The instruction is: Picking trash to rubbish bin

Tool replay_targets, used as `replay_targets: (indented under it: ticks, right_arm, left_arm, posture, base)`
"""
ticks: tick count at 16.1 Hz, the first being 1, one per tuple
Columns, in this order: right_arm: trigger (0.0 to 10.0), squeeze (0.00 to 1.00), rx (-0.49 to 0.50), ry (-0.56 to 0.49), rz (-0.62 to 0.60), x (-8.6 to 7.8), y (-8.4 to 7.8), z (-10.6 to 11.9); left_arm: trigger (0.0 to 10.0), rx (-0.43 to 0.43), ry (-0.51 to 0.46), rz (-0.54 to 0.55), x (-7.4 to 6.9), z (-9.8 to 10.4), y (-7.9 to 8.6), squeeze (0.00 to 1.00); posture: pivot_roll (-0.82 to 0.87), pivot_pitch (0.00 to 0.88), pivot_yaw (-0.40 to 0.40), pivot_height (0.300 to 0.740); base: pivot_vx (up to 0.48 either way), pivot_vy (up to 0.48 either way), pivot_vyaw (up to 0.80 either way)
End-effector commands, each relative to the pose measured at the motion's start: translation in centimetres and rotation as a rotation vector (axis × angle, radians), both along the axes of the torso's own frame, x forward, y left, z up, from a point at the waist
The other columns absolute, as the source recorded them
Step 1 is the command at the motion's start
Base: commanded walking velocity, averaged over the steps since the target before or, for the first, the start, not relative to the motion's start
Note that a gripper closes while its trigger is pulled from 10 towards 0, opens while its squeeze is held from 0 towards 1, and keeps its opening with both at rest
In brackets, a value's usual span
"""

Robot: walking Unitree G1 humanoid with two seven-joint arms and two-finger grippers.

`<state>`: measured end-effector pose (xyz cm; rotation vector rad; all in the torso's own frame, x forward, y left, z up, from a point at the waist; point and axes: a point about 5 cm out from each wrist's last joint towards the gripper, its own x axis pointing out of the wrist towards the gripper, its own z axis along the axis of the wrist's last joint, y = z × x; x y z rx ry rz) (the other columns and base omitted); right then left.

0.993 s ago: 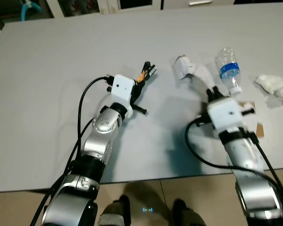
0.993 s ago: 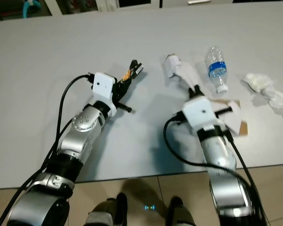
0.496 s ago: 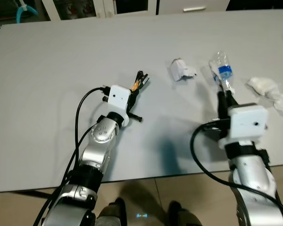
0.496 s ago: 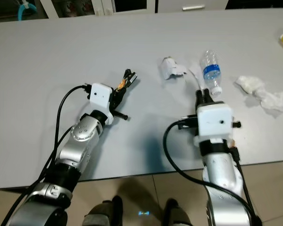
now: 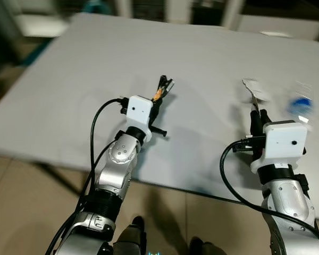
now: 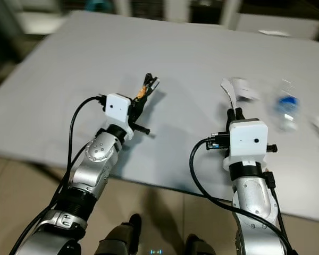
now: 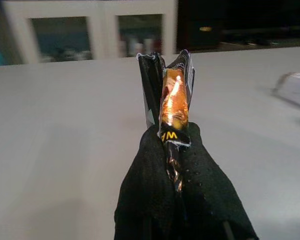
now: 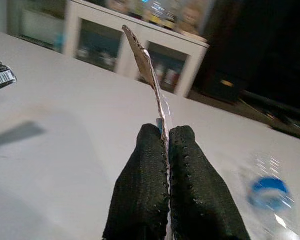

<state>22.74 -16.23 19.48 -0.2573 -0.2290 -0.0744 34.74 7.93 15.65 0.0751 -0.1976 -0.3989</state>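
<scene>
My left gripper is shut on a black and orange snack wrapper, held a little above the grey table. In the left wrist view the wrapper sticks up from between the fingertips. My right gripper is shut on a thin flat card that stands upright out of its fingers. The right wrist view shows this card edge-on. A clear bottle with a blue label lies on the table beyond the right gripper, blurred.
Crumpled white paper lies on the table just past the card. The table's near edge runs diagonally, with beige tiled floor below it. White cabinets stand beyond the far side.
The whole view has swung, so the table's left corner and the floor now show. The right wrist has rolled upright and holds the card off the table. The left gripper keeps its wrapper.
</scene>
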Motion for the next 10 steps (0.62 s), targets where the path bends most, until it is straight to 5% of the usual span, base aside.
replay_targets:
  ticks: [1,10]
  right_arm:
    - [10.0,0.00,0.009,-0.018,0.006,-0.27,0.02,0.62]
    - [10.0,0.00,0.021,-0.017,-0.017,-0.03,-0.01,0.55]
  left_arm:
    - [10.0,0.007,-0.022,0.008,0.41,0.66,-0.17,0.00]
    - [10.0,0.025,0.026,0.010,0.93,0.10,-0.20,0.00]
  posture:
    - [0.10,0.142,-0.005,0.740]
    - [0.10,0.131,0.004,0.740]
  base:
    - [0.000,0.000,0.80]
    - [0.000,0.000,0.80]
